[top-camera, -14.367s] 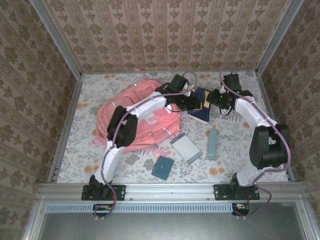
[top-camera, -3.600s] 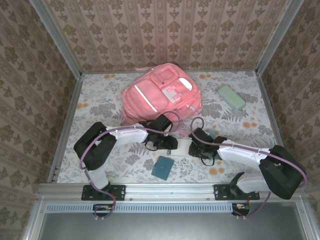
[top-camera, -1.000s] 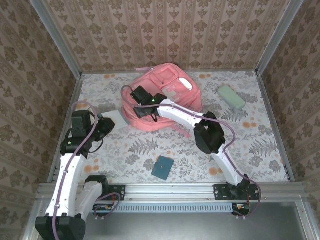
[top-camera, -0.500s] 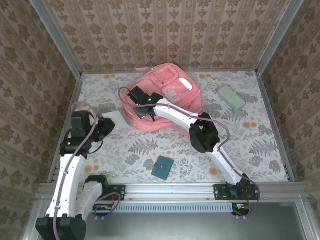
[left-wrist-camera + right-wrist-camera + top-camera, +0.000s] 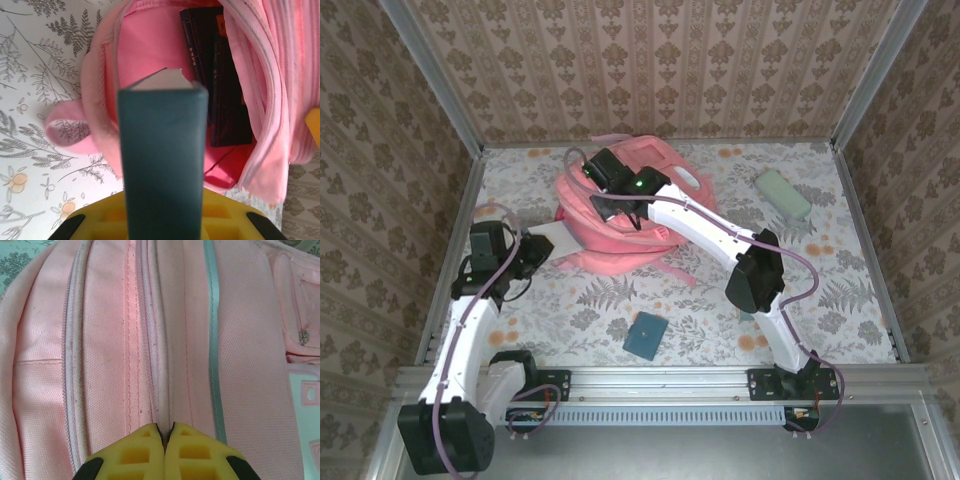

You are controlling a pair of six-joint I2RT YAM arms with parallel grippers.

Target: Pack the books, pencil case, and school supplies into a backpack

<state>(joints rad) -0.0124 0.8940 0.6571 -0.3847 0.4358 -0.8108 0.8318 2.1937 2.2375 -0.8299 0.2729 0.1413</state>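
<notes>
The pink backpack lies at the table's middle back, its mouth facing left. My right gripper is shut on the zipper edge of the backpack and holds that edge up. My left gripper is shut on a thin book just left of the opening. In the left wrist view the book's dark teal spine stands between my jaws and points into the open backpack, where a navy book lies inside. The mint pencil case lies at the back right. A dark-teal pad lies near the front.
The right arm stretches diagonally across the table's middle toward the backpack. A pink strap loop lies on the flowered tablecloth left of the opening. Patterned walls enclose the table on three sides.
My right gripper has closed on the backpack's zipper edge and pulled it up. My left gripper has edged nearer the opening with its book.
</notes>
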